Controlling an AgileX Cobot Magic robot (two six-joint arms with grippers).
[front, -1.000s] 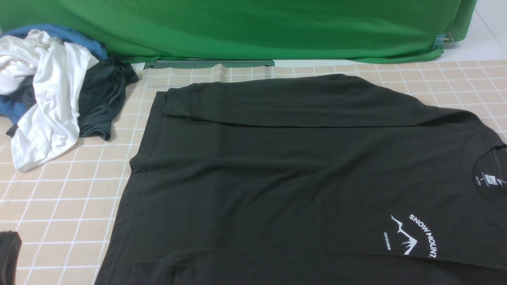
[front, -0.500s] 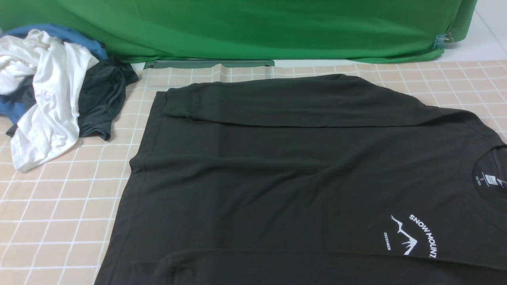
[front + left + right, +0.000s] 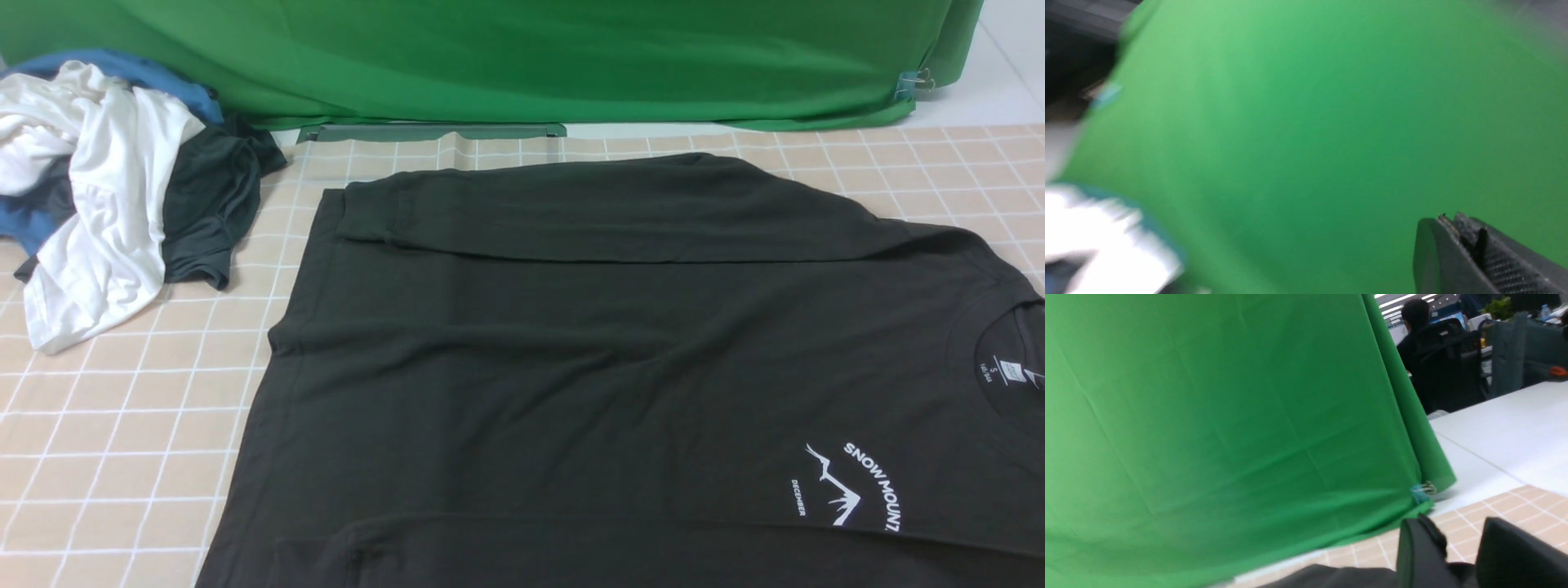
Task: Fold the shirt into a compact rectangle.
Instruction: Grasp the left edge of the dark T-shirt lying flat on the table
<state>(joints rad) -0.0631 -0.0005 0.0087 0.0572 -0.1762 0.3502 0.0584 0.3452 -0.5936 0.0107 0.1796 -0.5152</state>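
Standing by the table, I'd call the job roughly half done. The shirt (image 3: 571, 367) lies flat on the checked cloth (image 3: 122, 425) in front of the green backdrop (image 3: 522, 57). Its long axis runs along the backdrop, with the collar at the end where the clip (image 3: 918, 80) pins the drape. The sleeve on the backdrop side is laid inward over the body as a long band. The edge farthest from the backdrop looks turned in as well. By my reckoning the lengthwise folds are in and the crosswise ones are left: hem toward collar, then perhaps once more.

Neither arm shows from the front. The left gripper (image 3: 1449, 220) has its jaws pressed together with nothing between them, facing the backdrop. The right gripper (image 3: 1455, 528) is raised with its jaws partly apart, and checked cloth shows through the gap. I see nothing pinched, though dark fabric lies well below it and the base of the gap is too dark to read.

Much is cut off. The collar end, with the white print (image 3: 849, 486) and neck label (image 3: 1008, 371), runs out of frame, as does the shirt's edge farthest from the backdrop. The left wrist view is smeared, so the pale heap in it is only guessably the pile of clothes (image 3: 98, 180) at the backdrop's foot, far from the clip.
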